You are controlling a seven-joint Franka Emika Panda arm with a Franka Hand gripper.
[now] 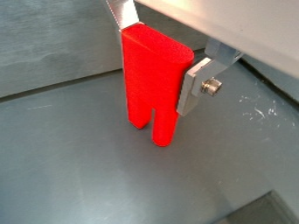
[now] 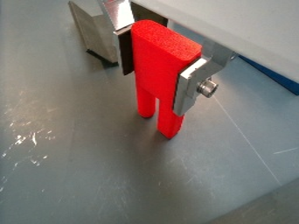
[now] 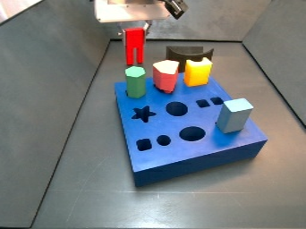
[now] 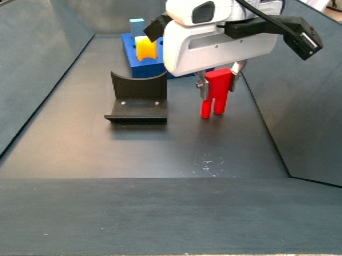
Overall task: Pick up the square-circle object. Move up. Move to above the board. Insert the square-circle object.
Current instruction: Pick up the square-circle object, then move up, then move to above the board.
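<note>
The gripper point(image 1: 158, 54) is shut on the square-circle object point(image 1: 152, 83), a tall bright red block held upright with its notched end down. Both wrist views show the silver fingers point(image 2: 191, 85) clamping its upper part point(image 2: 158, 70). In a side view the red block point(image 3: 135, 45) hangs under the gripper point(image 3: 135, 32), behind the far left corner of the board point(image 3: 191, 134), a thick blue block with star, round and square holes. The other side view shows the block point(image 4: 213, 96) under the gripper point(image 4: 218, 73), its lower end at or just above the floor.
A green hexagonal prism point(image 3: 136, 82), a pinkish-red piece point(image 3: 165, 75), a yellow piece point(image 3: 198, 70) and a light-blue block point(image 3: 234, 114) stand on the board. The dark fixture point(image 4: 138, 100) stands on the floor beside the red block. Grey walls enclose the floor.
</note>
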